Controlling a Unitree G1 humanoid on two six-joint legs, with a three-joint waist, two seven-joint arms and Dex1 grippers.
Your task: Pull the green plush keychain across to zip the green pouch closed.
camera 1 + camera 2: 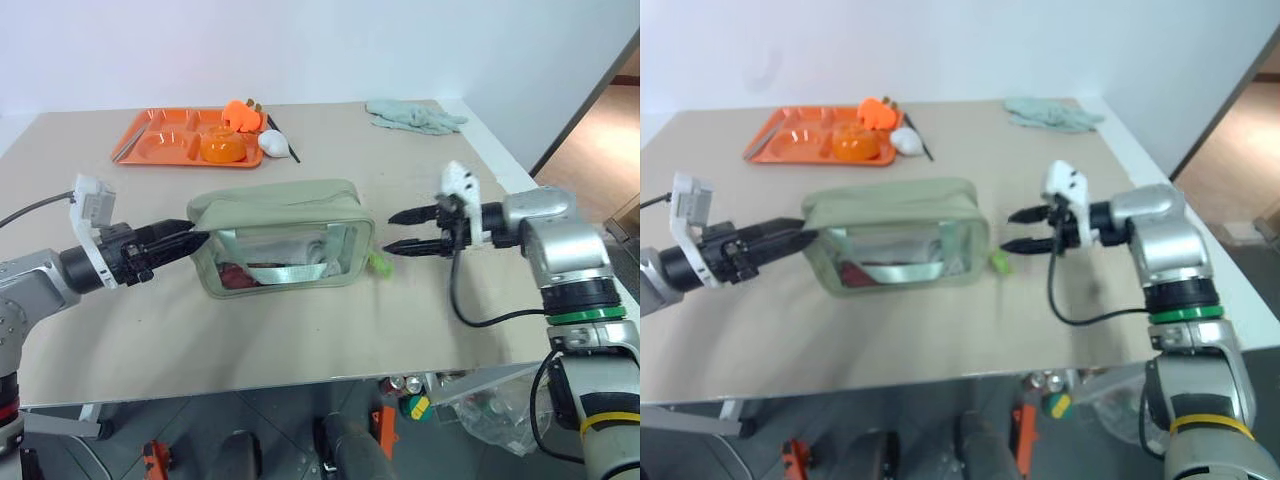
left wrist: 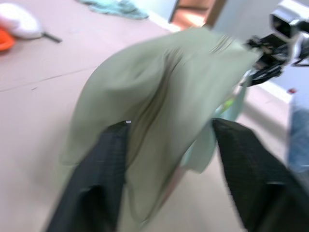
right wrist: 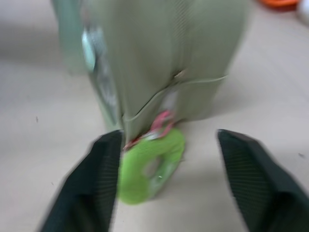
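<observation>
The green pouch point(image 1: 275, 215) stands in the middle of the table, its clear window facing me and its top lying flat. The green plush keychain point(image 1: 380, 263) lies on the table at the pouch's right end; the right wrist view shows it as a lime ring point(image 3: 149, 166) with a pinkish cord at the pouch's corner. My right gripper point(image 1: 391, 231) is open, tilted partly downward, just right of that end, with the keychain below and between its fingers point(image 3: 104, 164), untouched. My left gripper point(image 1: 197, 240) is open at the pouch's left end, its fingers point(image 2: 108, 164) on either side of the fabric point(image 2: 164, 96).
An orange tray point(image 1: 135, 135) with an orange bowl point(image 1: 222, 147) sits at the back left, a white object point(image 1: 272, 142) beside it. A pale mint glove point(image 1: 415, 115) lies at the back right. The table's front edge runs close below both arms.
</observation>
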